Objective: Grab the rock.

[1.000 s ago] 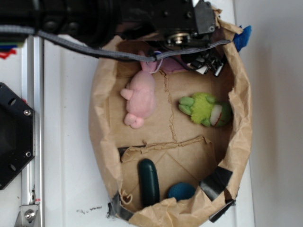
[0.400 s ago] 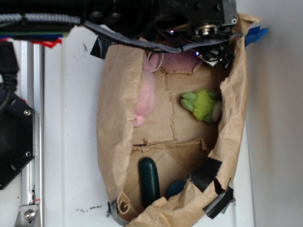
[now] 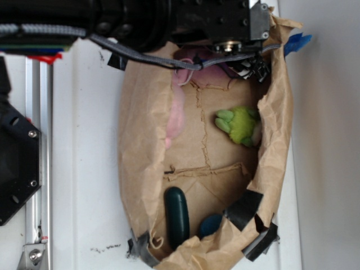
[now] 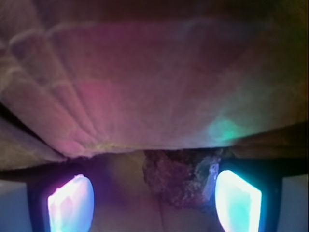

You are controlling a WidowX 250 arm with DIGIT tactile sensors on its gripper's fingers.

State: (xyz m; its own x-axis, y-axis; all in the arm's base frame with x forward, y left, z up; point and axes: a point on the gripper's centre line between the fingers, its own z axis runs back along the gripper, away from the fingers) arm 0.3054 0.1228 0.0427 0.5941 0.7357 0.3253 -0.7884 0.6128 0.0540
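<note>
- Brown paper bag (image 3: 140,146) held everything; I had the gripper (image 4: 154,195) down at its far end, under the arm.
- Rock (image 4: 181,176), rough and mottled, sat between the fingers (image 4: 70,203), close against the right-hand pad in the wrist view, well clear of the other.
- Fingers stood apart, not yet clamped.
- My read: closing would push the rock sideways toward centre before it seated.

Black arm (image 3: 140,19); grey braided cable (image 3: 135,53)
</note>
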